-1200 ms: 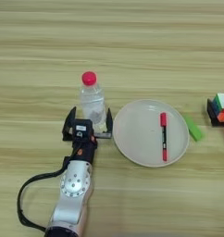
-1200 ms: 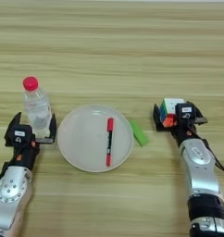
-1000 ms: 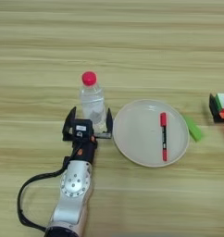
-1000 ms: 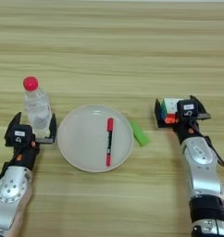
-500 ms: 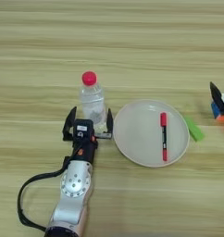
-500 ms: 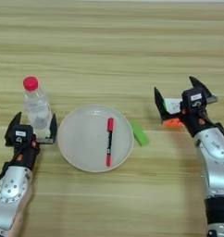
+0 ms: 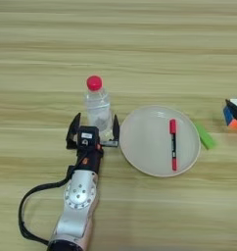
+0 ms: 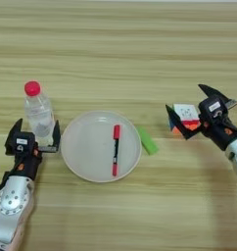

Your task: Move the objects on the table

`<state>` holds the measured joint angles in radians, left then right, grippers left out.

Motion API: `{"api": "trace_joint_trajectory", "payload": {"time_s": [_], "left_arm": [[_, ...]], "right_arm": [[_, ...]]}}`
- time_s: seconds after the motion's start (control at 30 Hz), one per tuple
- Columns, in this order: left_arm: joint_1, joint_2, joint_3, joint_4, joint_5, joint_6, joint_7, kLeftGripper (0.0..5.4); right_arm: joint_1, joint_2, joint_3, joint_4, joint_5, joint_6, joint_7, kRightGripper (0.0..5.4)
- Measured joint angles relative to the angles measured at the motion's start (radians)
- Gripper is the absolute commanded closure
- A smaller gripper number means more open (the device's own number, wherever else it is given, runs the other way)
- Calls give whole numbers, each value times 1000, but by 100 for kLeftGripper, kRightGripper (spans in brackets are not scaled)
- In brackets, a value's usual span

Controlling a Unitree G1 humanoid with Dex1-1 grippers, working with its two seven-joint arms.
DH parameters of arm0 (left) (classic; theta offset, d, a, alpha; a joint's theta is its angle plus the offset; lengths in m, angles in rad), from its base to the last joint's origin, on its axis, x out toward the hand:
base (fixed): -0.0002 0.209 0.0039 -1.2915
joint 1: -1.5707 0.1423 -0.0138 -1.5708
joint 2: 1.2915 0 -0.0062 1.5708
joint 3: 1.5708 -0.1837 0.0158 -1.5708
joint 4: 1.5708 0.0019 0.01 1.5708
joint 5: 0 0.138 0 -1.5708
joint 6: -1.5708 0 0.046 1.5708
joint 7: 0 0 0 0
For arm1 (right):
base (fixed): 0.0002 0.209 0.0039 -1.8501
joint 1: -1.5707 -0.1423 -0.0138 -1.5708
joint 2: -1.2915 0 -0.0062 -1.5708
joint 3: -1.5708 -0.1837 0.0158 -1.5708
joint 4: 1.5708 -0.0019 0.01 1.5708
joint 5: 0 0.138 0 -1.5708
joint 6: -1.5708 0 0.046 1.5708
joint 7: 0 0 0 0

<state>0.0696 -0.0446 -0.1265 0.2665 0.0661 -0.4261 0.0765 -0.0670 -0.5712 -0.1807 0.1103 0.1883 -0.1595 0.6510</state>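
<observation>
The light wood-grain table point(image 8: 118, 44) carries five task items. A small clear plastic bottle with a red cap point(image 7: 98, 106) stands upright left of centre. A round white plate point(image 8: 101, 146) sits in the middle, with a slim red pen point(image 8: 115, 149) lying lengthwise on it. A small bright green rectangular block point(image 8: 149, 141) lies on the table just beside the plate's right rim.

Left gripper point(image 7: 93, 130): positioned at the base of the bottle with its two black fingers spread wide, one on each side of the bottle. Contact with the bottle cannot be confirmed; the fingers do not appear to be clamped.

Right gripper point(image 8: 191, 109): located right of the plate, well apart from the green block. Its fingers are spread wide around a small multicoloured cube point(image 8: 185, 118), which sits between them. The cube rests on the table.

Step in hand, as judged: the left gripper is staged for a grasp on the bottle; the right gripper is either releasing or about to take the cube.

Next move requirements: the left fingers need to close squarely on the bottle body, low enough to keep it upright. The right gripper's approach to the block must avoid nudging the plate.
</observation>
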Motion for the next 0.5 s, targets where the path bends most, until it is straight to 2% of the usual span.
{"api": "trace_joint_trajectory", "payload": {"time_s": [0.2, 0.4, 0.5], "left_arm": [[0, 0, 0, 0, 0, 0, 0, 0], [0, 0, 3, 0, -2, -1, -2, 0], [0, 0, 3, 0, -4, -1, -4, 0]], "right_arm": [[45, -8, 33, -40, 50, 50, 111, 2], [51, -14, 69, 25, 47, 58, 191, 2], [58, -16, 97, 60, 24, 18, 220, 2]]}}
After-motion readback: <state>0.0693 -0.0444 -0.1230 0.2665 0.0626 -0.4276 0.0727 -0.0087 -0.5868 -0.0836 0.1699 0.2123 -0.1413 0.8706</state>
